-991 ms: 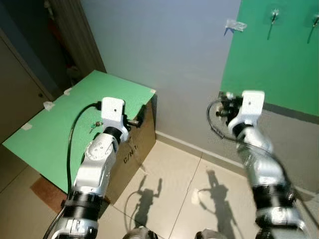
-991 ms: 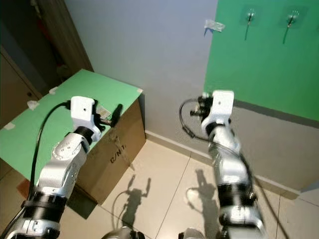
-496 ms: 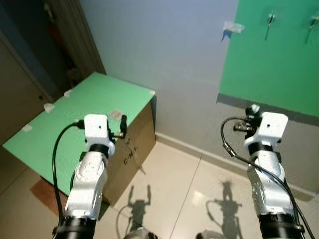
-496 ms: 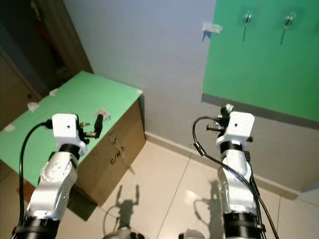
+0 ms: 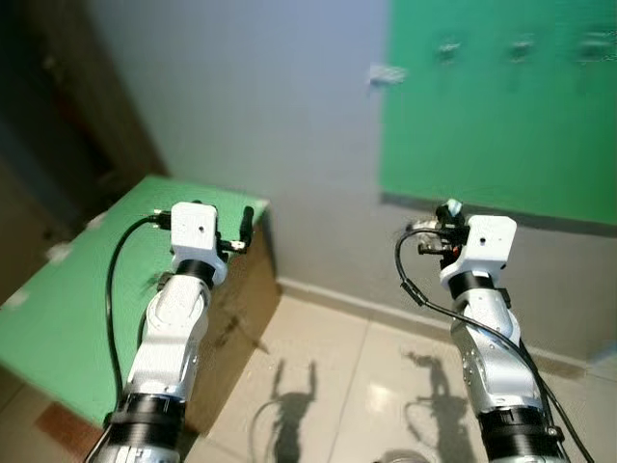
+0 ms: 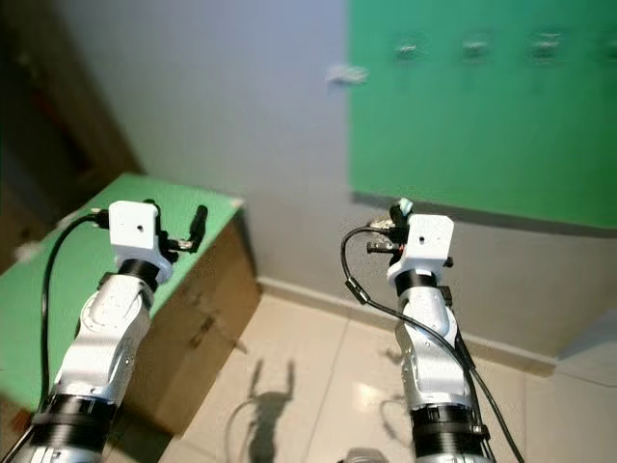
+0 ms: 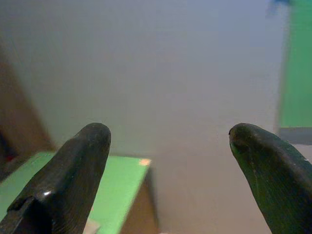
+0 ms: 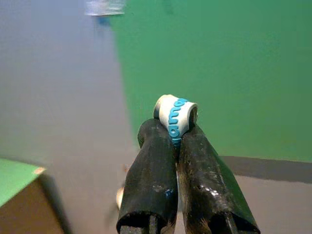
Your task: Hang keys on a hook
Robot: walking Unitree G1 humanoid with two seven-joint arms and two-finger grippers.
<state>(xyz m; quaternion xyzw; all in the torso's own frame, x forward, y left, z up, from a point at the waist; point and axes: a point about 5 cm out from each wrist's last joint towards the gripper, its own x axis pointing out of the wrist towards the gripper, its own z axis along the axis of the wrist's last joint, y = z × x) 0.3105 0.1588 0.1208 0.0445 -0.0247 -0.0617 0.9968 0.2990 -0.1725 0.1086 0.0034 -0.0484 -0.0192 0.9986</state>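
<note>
While right gripper (image 8: 176, 134) clamps the key tag (image 8: 176, 114), hooks (image 6: 406, 45) at twelve o'clock remain unreached; left gripper (image 7: 168, 146) gapes empty.

Home hallway; tiled floor (image 5: 386, 386), wall hooks (image 5: 521, 46)

Green-topped cardboard box (image 5: 231, 309) by grey wall (image 5: 289, 116)

Motion blur, dim left corner
</note>
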